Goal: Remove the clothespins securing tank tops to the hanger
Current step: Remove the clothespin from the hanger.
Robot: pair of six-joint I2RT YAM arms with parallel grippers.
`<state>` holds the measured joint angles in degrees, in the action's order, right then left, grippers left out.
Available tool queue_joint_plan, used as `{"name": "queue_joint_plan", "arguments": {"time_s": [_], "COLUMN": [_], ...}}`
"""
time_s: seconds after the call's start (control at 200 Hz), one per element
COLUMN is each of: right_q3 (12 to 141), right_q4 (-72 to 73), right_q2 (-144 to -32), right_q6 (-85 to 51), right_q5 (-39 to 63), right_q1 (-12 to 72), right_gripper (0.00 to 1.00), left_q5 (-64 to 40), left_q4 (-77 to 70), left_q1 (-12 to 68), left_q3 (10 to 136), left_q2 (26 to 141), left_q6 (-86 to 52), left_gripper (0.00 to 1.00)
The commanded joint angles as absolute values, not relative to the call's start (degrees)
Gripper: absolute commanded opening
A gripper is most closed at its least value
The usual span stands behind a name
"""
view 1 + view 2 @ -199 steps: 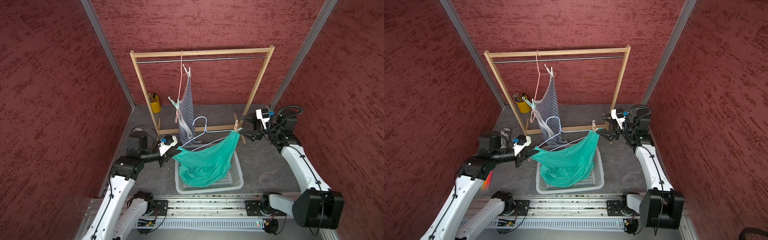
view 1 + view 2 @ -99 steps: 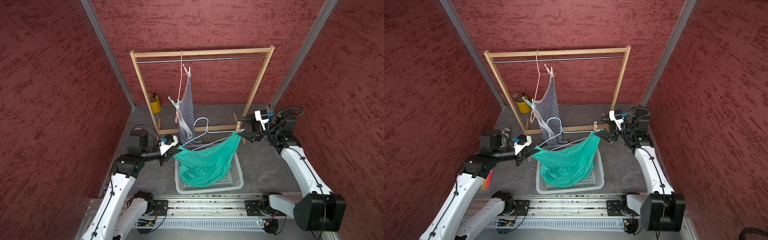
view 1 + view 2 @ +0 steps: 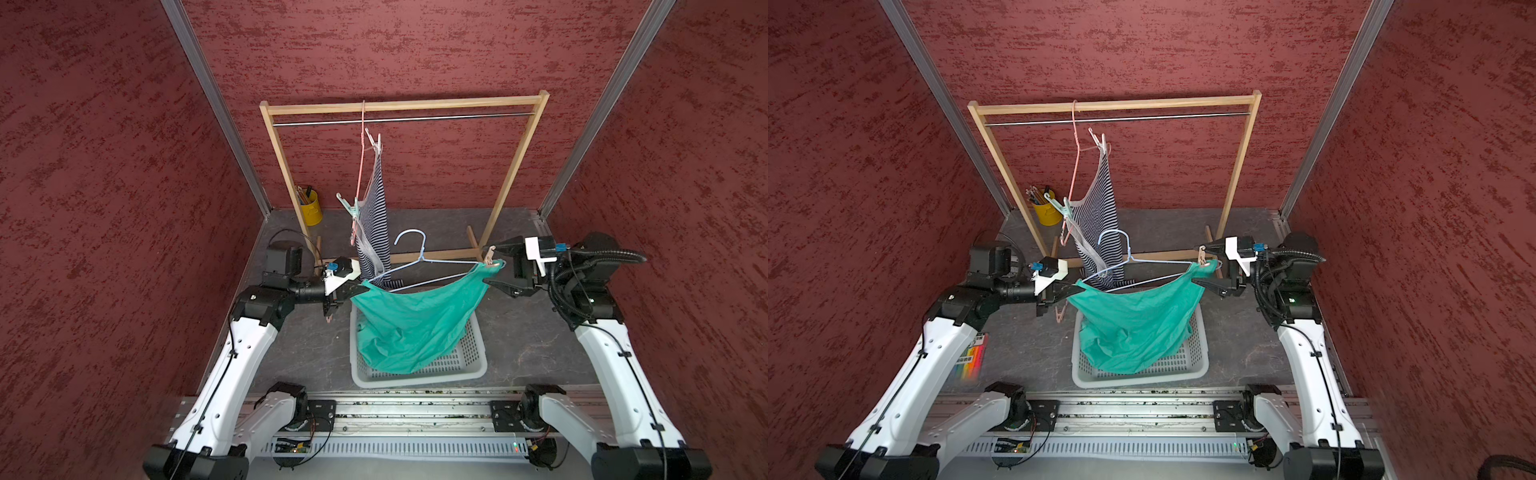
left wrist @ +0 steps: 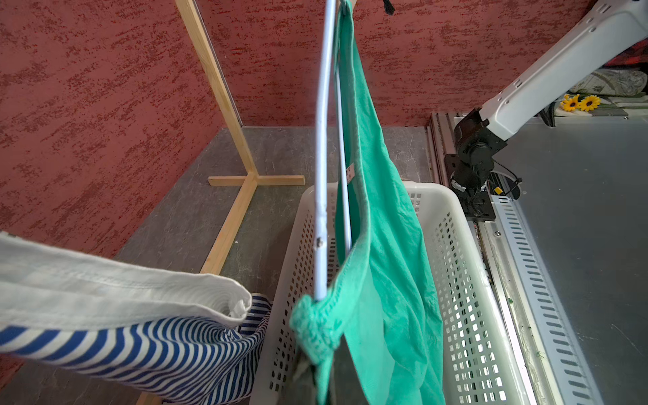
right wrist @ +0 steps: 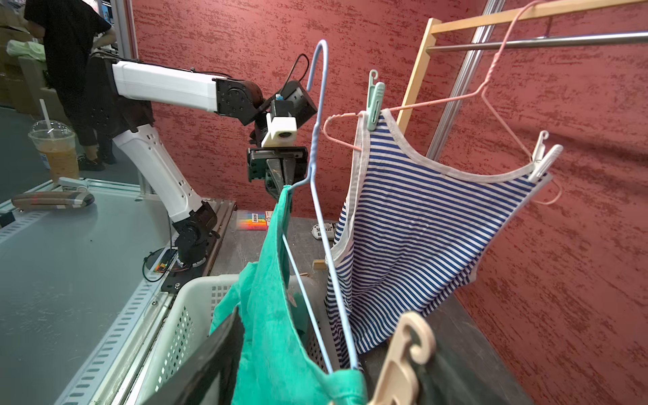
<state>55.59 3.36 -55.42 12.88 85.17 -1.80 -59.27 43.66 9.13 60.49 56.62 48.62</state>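
A teal tank top (image 3: 415, 320) hangs from a pale blue hanger (image 3: 419, 266) held level over the basket. My left gripper (image 3: 345, 291) (image 4: 322, 371) is shut on the top's bunched strap at the hanger's left end. A pale pink clothespin (image 3: 490, 255) (image 5: 403, 361) pins the other strap. My right gripper (image 3: 492, 268) (image 5: 329, 336) is open, its jaws on either side of that clothespin, which rests against one finger. The striped tank top (image 3: 374, 216) hangs on a pink hanger from the rail, pinned by a mint clothespin (image 3: 348, 206) and a white clothespin (image 3: 374, 141).
A white slotted basket (image 3: 469, 365) stands below the teal top. The wooden rack (image 3: 399, 106) crosses the back, with a yellow cup (image 3: 311, 210) at its left foot. Another pink clothespin (image 3: 1060, 311) shows just under my left gripper. A coloured pack (image 3: 971, 357) lies at the left.
The blue hanger's right end has shifted slightly to the right, and my right gripper has moved up and toward the front. The right jaws have narrowed a little around the pink clothespin. The left gripper stays shut.
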Motion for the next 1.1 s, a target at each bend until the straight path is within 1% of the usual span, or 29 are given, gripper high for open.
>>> {"name": "queue_joint_plan", "arguments": {"time_s": [0.0,0.12,0.195,0.391,0.536,0.661,0.716,0.882,0.917,1.097], "right_q3": [54.07,53.82,53.56,53.04,52.10,51.98,51.88,51.84,51.78,52.00], "right_q4": [2.17,2.40,2.71,4.11,5.59,5.93,6.15,6.26,6.31,6.20], "right_q2": [-55.67,-56.26,-55.78,-54.03,-53.53,-53.44,-53.19,-52.13,-51.88,-51.33], "right_q6": [13.01,13.11,13.13,11.71,10.59,9.99,9.90,9.82,9.84,9.75], "right_q5": [93.71,93.71,93.74,93.73,93.77,93.78,93.74,93.71,93.71,93.70], "right_q1": [-1.41,-1.41,-1.43,-1.75,-1.88,-2.26,-2.47,-3.34,-3.51,-4.00], "right_gripper": [0.74,0.73,0.73,0.73,0.67,0.66,0.64,0.63,0.61,0.60], "left_q5": [-66.55,-67.22,-67.21,-66.34,-66.11,-66.34,-66.23,-65.86,-65.94,-66.26], "left_q4": [42.87,49.92,51.71,52.10,52.28,51.55,51.50,50.77,50.51,50.21], "left_q1": [7.92,7.91,8.24,8.27,7.67,7.41,7.35,7.35,7.30,7.52], "left_q3": [63.65,68.00,68.91,68.67,68.56,67.88,67.61,66.39,66.11,65.57], "left_q2": [57.86,61.44,62.80,63.51,62.79,61.91,61.62,60.52,60.33,60.47], "left_q6": [51.87,56.86,58.39,59.16,59.42,58.97,58.70,58.29,58.15,57.92], "left_gripper": [0.00,0.00,0.00,0.00,0.00,0.00,0.00,0.00,0.00,0.00]}}
